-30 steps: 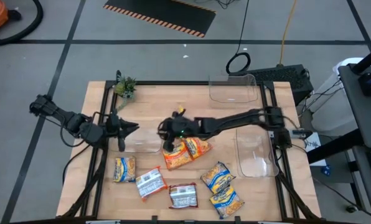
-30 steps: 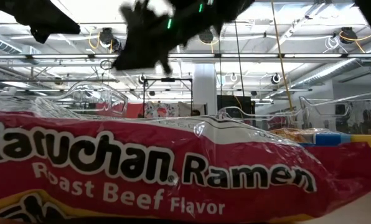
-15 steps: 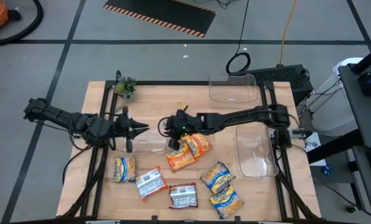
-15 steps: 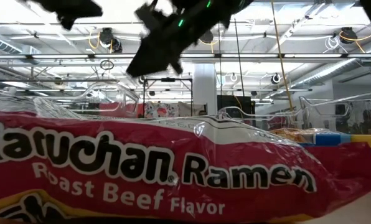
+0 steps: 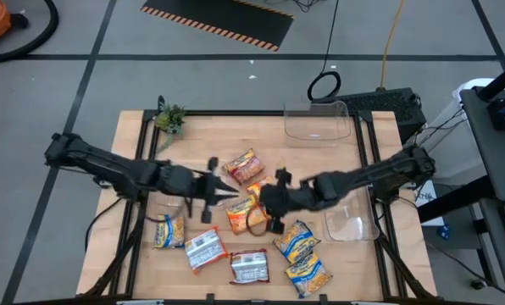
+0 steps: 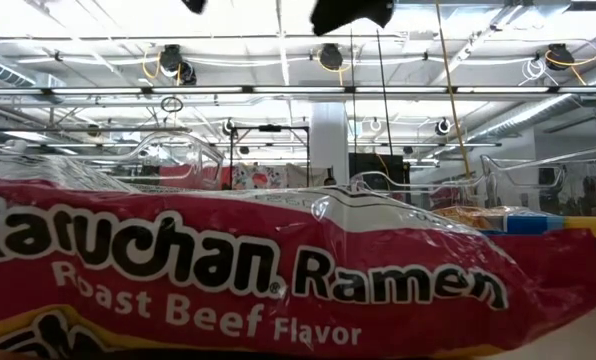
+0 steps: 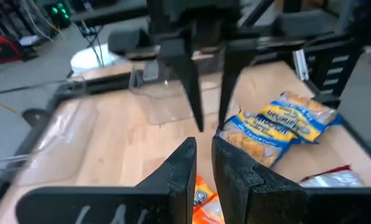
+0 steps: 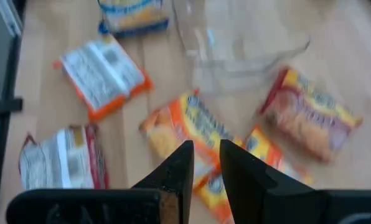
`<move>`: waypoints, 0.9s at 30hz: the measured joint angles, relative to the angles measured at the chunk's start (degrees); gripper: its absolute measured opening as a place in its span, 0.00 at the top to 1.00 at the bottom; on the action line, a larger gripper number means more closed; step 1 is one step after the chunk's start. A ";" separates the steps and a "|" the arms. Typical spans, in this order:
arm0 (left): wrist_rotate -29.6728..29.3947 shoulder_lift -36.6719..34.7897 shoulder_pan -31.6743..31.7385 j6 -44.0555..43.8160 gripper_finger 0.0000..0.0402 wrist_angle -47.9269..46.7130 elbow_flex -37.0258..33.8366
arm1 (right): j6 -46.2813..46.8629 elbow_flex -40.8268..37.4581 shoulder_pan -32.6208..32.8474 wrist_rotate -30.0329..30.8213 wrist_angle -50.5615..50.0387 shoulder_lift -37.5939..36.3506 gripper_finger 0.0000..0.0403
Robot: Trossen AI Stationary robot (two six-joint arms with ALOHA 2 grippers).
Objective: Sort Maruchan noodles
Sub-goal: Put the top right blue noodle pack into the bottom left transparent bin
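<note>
Three clear plastic bins on the wooden table (image 5: pixel 202 127): one at the far edge (image 5: pixel 316 121), one at the right (image 5: pixel 347 212), one left of centre (image 5: pixel 189 196) partly under the left arm — all look empty, though the last is mostly hidden. The Maruchan noodles lie loose on the wood: an orange-red packet (image 5: pixel 242 165) near the centre, two more orange packets (image 5: pixel 240 216) overlapping between the two grippers, a yellow-and-blue packet (image 5: pixel 169 230) front left, two yellow-and-blue packets (image 5: pixel 297 241) front right, a white-backed packet with orange edges (image 5: pixel 204 248) and a silver-and-red packet (image 5: pixel 249 266) at the front edge. Left gripper (image 5: pixel 227 193) over the table centre, fingers nearly together with a thin gap, holding nothing. Right gripper (image 5: pixel 263 199) faces it just beside, fingers likewise close with a narrow slit, empty. Low view only: a crinkly red wrapper (image 6: pixel 278 275) fills the lower half of the frame, printed "Maruchan Ramen Roast Beef Flavor" — lettering unreadable from above. Left wrist view shows the opposing dark tapered fingers (image 7: pixel 192 87). A small green plant (image 5: pixel 169 116) stands at the far-left corner.
</note>
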 joint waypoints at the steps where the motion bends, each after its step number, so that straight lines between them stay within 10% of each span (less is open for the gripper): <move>1: 0.41 1.61 0.35 -0.02 0.86 0.91 0.00 | 1.30 -0.04 0.95 0.78 -1.47 0.03 0.81; 16: 3.82 7.23 1.74 -3.16 0.86 -4.17 0.00 | 14.51 -12.02 6.86 -4.41 -4.60 0.41 0.78; 27: 6.13 7.21 1.74 -0.28 0.86 -4.09 0.00 | 3.85 -22.84 0.55 -12.68 -1.45 0.38 0.55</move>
